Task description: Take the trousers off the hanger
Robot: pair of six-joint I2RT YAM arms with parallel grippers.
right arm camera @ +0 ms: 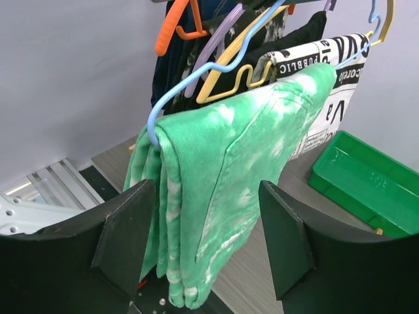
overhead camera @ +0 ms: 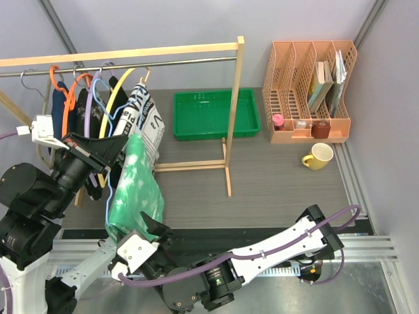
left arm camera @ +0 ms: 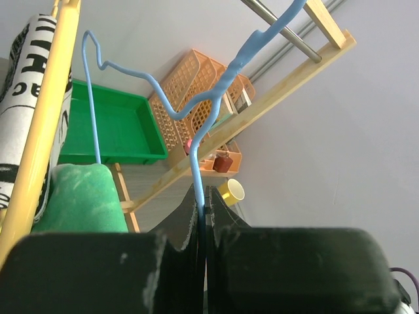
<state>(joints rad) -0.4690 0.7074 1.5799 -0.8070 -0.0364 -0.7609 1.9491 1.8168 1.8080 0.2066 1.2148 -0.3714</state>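
The green, white-mottled trousers (overhead camera: 134,190) hang folded over the bar of the light blue wire hanger (overhead camera: 108,193), which is off the rail and in front of the rack. My left gripper (overhead camera: 98,154) is shut on the hanger's wire below the hook, and the wrist view shows the blue wire (left arm camera: 196,108) pinched between the closed jaws (left arm camera: 201,196). My right gripper (overhead camera: 147,229) is open, and in its view the lower half of the trousers (right arm camera: 236,150) hangs between the spread fingers (right arm camera: 206,186). The hanger's end (right arm camera: 154,124) shows at the fold.
A wooden clothes rack (overhead camera: 232,111) carries orange, purple and yellow hangers (overhead camera: 118,95) with dark garments and a newspaper-print garment (overhead camera: 147,121). Behind it lies a green tray (overhead camera: 213,114). An orange organiser (overhead camera: 308,91) and a yellow mug (overhead camera: 317,157) stand at the right.
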